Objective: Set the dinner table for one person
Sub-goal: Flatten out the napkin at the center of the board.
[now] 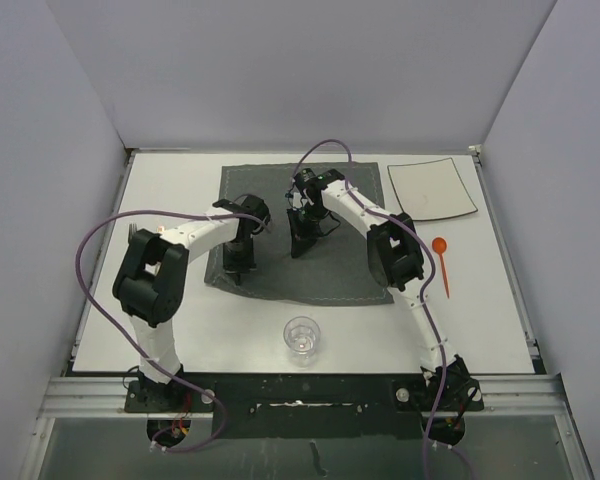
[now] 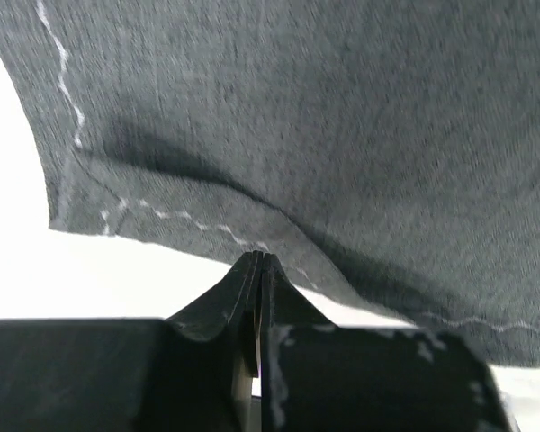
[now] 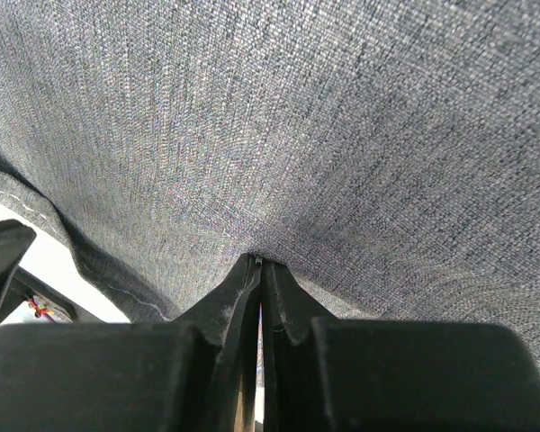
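Two arms over one placemat (image 1: 325, 275)

We find the left gripper (image 2: 259, 261) with its fingers pressed together, empty just over the stitched near hem of the dark grey placemat. The cloth rises in a fold at the tips. The right gripper (image 3: 257, 263) is likewise closed, nipping a pucker of the same cloth further in from the edge. The dinner table (image 1: 230, 330) lies flat beneath both arms and bears the placemat at its middle. On it we also note a square white plate (image 1: 432, 188) at the far right corner, an orange spoon (image 1: 442, 262) right of the placemat, and a clear glass (image 1: 302, 338) near the front edge.
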